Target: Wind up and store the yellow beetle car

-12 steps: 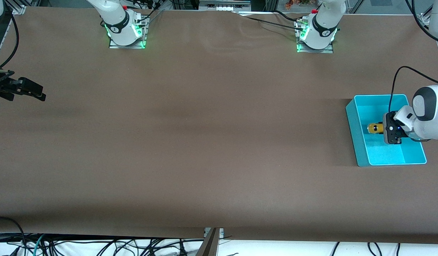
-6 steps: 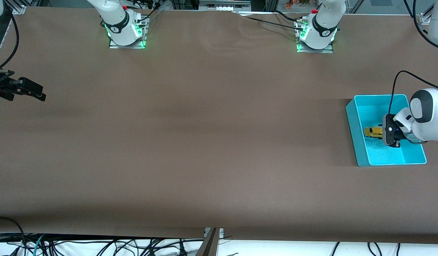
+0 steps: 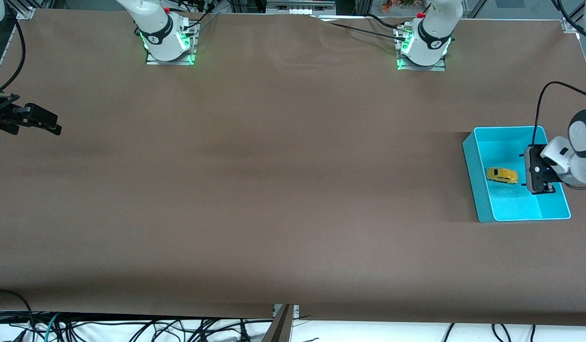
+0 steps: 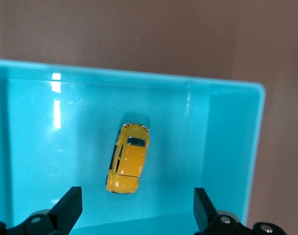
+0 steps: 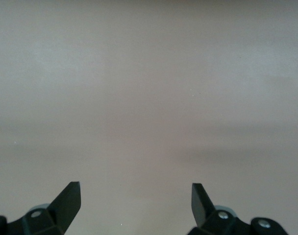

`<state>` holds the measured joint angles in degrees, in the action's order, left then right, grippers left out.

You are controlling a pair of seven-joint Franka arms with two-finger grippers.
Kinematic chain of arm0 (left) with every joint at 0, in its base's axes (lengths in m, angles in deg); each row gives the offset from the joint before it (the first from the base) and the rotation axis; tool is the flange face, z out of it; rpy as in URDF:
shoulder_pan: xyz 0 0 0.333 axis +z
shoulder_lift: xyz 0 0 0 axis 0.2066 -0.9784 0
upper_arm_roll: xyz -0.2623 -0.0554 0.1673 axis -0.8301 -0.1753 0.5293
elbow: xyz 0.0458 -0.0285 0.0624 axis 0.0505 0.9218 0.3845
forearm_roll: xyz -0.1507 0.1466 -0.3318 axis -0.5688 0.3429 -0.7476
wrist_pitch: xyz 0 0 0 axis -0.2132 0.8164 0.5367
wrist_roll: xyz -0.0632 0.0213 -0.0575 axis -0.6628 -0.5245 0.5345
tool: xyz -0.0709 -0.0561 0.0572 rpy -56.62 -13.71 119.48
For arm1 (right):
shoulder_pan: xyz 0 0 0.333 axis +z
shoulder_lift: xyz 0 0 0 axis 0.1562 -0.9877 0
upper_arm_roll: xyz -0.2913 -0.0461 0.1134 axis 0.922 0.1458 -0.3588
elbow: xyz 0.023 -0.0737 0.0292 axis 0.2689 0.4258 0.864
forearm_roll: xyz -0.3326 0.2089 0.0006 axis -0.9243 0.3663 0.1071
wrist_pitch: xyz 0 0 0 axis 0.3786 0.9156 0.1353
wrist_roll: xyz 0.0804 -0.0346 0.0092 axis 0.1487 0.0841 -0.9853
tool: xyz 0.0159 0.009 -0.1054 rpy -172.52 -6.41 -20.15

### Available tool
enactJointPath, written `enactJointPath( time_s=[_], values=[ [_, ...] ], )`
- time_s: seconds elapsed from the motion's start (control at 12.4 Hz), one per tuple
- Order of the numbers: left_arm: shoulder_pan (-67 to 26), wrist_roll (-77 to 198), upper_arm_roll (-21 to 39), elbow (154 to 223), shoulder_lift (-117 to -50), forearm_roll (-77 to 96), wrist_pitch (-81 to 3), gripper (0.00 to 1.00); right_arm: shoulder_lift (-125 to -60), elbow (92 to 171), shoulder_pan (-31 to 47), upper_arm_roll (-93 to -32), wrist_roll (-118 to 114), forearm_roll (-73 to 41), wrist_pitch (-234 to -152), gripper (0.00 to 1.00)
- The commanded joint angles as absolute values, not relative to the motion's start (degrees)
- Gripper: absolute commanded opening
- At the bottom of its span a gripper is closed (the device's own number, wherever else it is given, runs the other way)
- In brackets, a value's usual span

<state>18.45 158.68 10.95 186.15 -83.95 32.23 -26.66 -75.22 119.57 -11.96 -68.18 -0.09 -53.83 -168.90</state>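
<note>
Left pincer (image 4: 134, 215), mine, over the turquoise plastic bin (image 3: 478, 190): my fingers (image 4: 68, 208) now stand wide and empty, where a second ago they were clamped on the toy. Just ahead of my fingertips and below them, the small yellow beetle-shaped toy car (image 4: 128, 158) lies free on the bin's floor, on its wheels, touching neither finger; in the front view the car (image 3: 501, 175) sits beside my pincer (image 3: 540, 183), which has drawn back toward the bin's outer wall. I judge the release made and the storing step done. Farthest from me, at the table's other end, the right pincer (image 3: 52, 124) waits over the bare brown table (image 3: 273, 190), also wide and empty.
</note>
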Motion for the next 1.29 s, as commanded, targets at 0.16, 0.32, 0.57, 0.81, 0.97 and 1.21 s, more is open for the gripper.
enactJointPath(
  time_s=[0.16, 0.32, 0.57, 0.81, 0.97, 1.21],
  values=[
    [18.40, 143.18, 3.23, 174.43, -81.86, 32.96, -6.53, 1.00, -74.69, 119.72, -11.89, -68.20, 0.68, -53.92, -168.54, 1.00],
    [18.40, 135.28, -0.46, 170.56, -81.51, 32.96, -0.63, 1.00, -74.69, 119.72, -11.89, -68.20, 0.59, -53.92, -168.63, 1.00],
    [15.78, 122.64, -3.73, 169.56, -75.75, 30.77, 0.36, 1.00, -74.69, 119.72, -11.89, -68.20, 0.59, -53.92, -168.63, 1.00],
    [4.36, 104.96, 7.13, 174.30, -66.33, 21.41, 0.36, 1.00, -74.69, 119.72, -11.89, -68.20, 0.59, -53.92, -168.63, 1.00],
    [-2.75, 96.44, 13.12, 176.41, -62.89, 18.10, -0.08, 1.00, -74.69, 119.72, -11.89, -68.20, 0.68, -53.92, -168.71, 1.00],
    [-6.91, 83.25, 16.31, 183.88, -56.74, 17.75, -7.70, 1.00, -74.69, 119.72, -11.89, -68.20, 0.59, -53.92, -168.63, 1.00]
  ],
)
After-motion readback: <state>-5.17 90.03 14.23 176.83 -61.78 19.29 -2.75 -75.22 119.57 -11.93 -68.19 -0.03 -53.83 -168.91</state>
